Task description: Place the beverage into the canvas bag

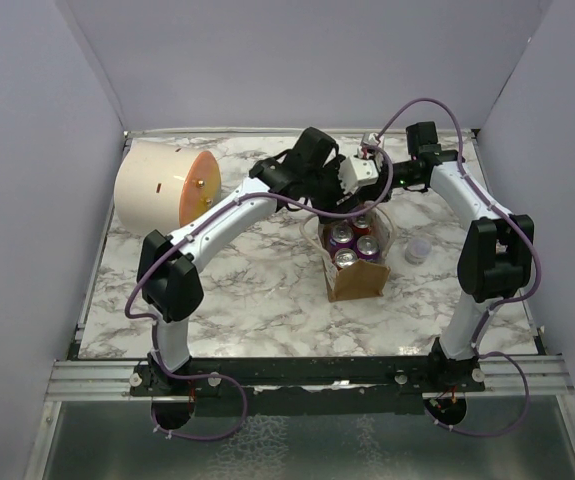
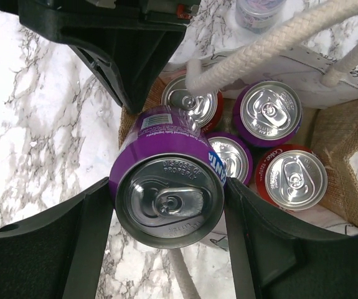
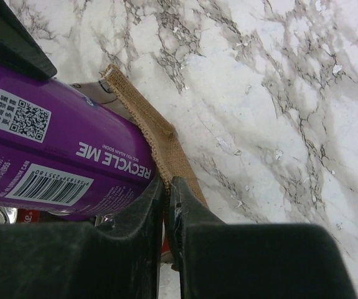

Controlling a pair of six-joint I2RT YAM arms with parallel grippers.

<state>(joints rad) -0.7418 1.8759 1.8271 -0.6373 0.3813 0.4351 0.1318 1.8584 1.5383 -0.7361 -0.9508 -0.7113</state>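
The beverage, a purple can, hangs top-up between the fingers of my left gripper, which is shut on its sides. It sits over the far-left corner of the canvas bag, a brown burlap tote with white rope handles. Several red and purple cans stand inside. My right gripper is shut on the bag's burlap rim, with the purple can just to its left. From above, the bag stands mid-table under both wrists, which hide the held can.
A big cream cylinder with an orange face lies at the back left. A small pale cup stands right of the bag. Grey walls close in the marble table on three sides.
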